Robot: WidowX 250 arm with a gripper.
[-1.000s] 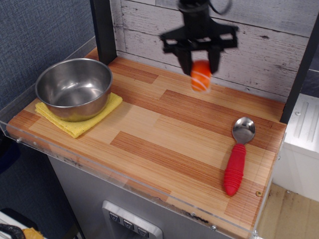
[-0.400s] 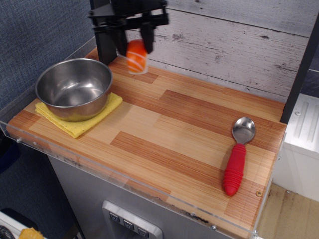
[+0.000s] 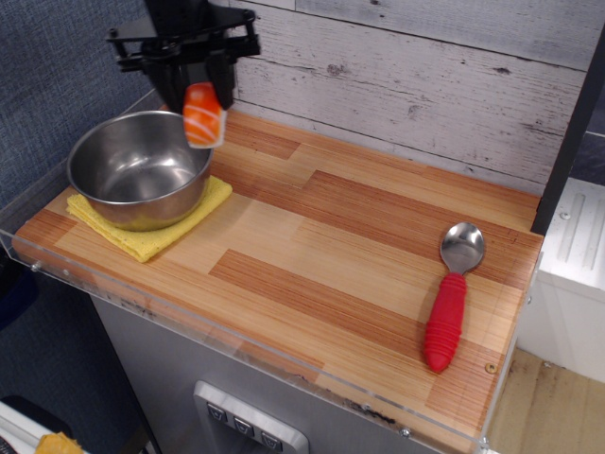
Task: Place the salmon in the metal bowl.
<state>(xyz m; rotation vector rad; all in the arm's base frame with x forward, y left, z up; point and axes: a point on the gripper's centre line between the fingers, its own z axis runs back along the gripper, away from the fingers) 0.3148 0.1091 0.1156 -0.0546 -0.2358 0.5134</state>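
My gripper (image 3: 200,102) is shut on the salmon (image 3: 203,115), a small orange piece with pale stripes and a white base. It hangs in the air over the right rim of the metal bowl (image 3: 140,168). The bowl is round, shiny and empty, at the left end of the wooden counter (image 3: 340,246). The salmon is above the bowl's rim, not touching it.
The bowl stands on a yellow square cloth (image 3: 151,232). A red-handled metal spoon (image 3: 451,298) lies at the right end of the counter. A white plank wall (image 3: 425,85) runs behind, and a clear plastic lip (image 3: 236,340) edges the front.
My gripper has carried the salmon from the back right of the counter leftward, and a little higher, to the bowl's right rim. Bowl, cloth and spoon have not moved.
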